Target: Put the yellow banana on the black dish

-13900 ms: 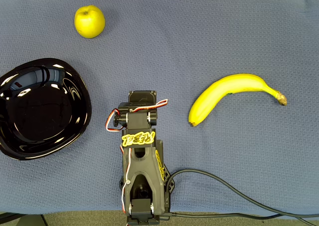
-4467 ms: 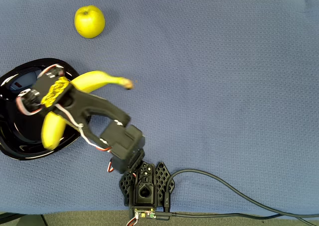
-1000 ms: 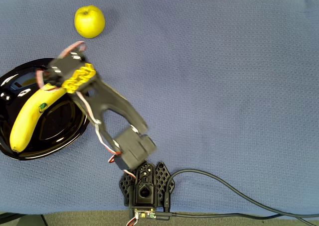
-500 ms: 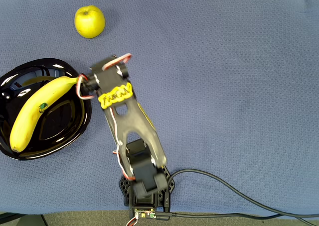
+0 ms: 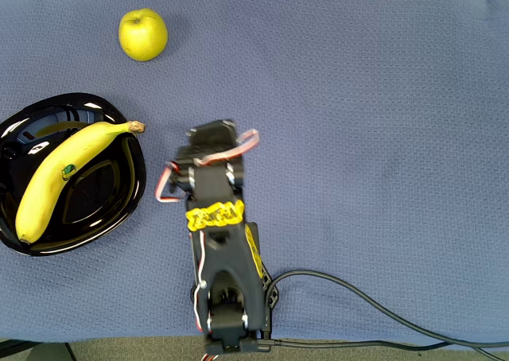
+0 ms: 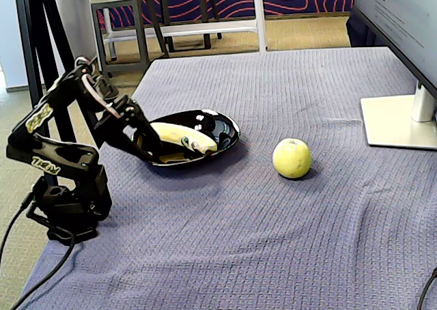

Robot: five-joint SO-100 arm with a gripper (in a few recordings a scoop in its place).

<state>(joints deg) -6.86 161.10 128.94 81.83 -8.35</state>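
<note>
On the blue-grey woven tablecloth (image 5: pixel 382 98), the long curved yellow banana (image 5: pixel 64 174) lies in the glossy black rounded-square dish (image 5: pixel 127 210), at the overhead view's left.

The banana rests diagonally across the dish, its brown stem tip poking over the far right rim, a small dark sticker on its side. The black arm's gripper (image 6: pixel 147 146) is empty, apart from the fruit, raised well above the table near the dish; whether its fingers are apart or together I cannot tell. By my judgement the placing is done; what remains is to fold back without clipping the rim. A round yellow-green apple (image 5: pixel 143 34) sits well beyond the dish, clear of that path; a grey monitor stand (image 6: pixel 399 122) stands far off.
</note>
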